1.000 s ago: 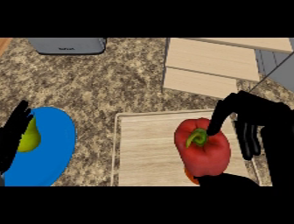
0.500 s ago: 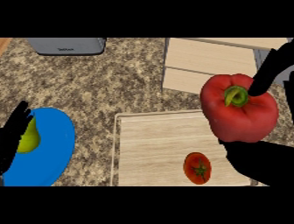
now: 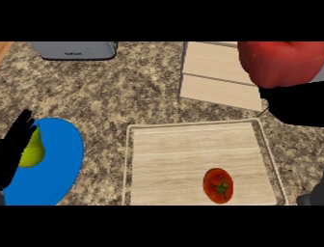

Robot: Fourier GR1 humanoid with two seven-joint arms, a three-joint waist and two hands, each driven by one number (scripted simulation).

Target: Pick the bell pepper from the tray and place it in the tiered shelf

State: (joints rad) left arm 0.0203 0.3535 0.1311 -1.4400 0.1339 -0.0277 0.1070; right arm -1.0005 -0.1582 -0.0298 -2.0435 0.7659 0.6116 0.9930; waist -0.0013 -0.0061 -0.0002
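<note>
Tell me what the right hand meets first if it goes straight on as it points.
The right hand, holding the pepper, points away over the shelf. The shelf looks first in its line, but how high the hand is cannot be told.

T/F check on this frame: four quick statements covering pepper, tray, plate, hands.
1. The bell pepper lies on the tray. False: the right hand holds it up at the top right, by the tiered shelf.
2. A tomato lies on the tray. True.
3. The pear lies on a blue plate. True.
4. The left hand grips the pear. False: it rests open at the left edge, fingers up.
</note>
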